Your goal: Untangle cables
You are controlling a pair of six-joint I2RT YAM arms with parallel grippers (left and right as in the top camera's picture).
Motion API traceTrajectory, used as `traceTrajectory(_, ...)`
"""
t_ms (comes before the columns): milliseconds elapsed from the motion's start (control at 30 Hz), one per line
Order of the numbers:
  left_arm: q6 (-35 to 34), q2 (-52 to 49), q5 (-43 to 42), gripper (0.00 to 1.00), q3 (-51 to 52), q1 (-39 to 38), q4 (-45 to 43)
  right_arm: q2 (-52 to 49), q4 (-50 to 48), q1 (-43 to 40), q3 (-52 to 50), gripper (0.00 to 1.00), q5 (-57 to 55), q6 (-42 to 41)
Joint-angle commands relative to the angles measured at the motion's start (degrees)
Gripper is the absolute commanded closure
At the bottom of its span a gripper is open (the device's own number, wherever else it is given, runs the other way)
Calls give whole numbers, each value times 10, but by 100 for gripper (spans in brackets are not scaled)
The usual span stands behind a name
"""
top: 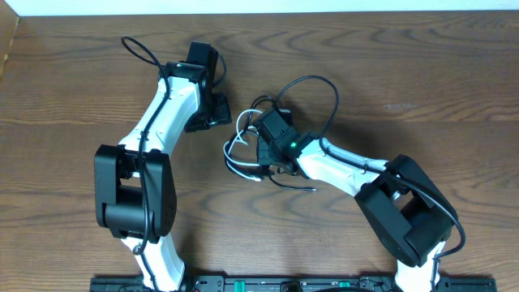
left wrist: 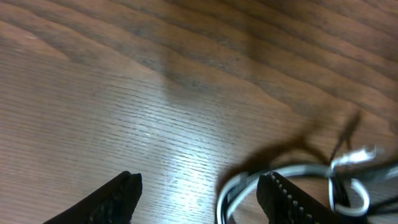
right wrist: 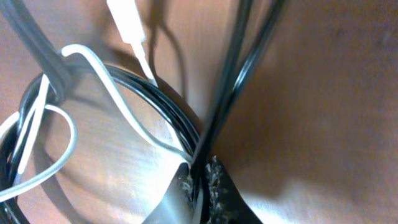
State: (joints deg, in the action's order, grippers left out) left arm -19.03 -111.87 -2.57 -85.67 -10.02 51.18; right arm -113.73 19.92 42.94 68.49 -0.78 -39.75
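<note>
The cables [top: 242, 152] lie tangled in the middle of the table, white and black strands looped together. One black loop [top: 312, 81] rises behind the right wrist. My right gripper [top: 266, 162] sits on the bundle. In the right wrist view it [right wrist: 200, 177] is shut on black cables [right wrist: 239, 68], with the white cable [right wrist: 118, 106] running in beside them and its white plug [right wrist: 127, 22] lying free. My left gripper [top: 220, 113] is left of the tangle. In the left wrist view it [left wrist: 199, 182] is open, and a cable loop [left wrist: 231, 191] lies just inside its right finger [left wrist: 289, 202].
Bare wooden tabletop [top: 405, 73] surrounds the tangle. A thick black arm wire [top: 139, 50] loops out behind the left arm. The arm bases stand at the table's near edge [top: 268, 284].
</note>
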Motion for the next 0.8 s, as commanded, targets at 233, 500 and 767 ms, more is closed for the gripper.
traceTrajectory(233,10,-10,20,79,3,31,3,90,147,-21,43,43,39,163)
traceTrajectory(500,71,-27,-93,81,3,42,-12,102,144,-48,43,21,54,211)
traceTrajectory(767,136,-48,-192,81,3,42,-14,91,150,-105,39,16,142,300)
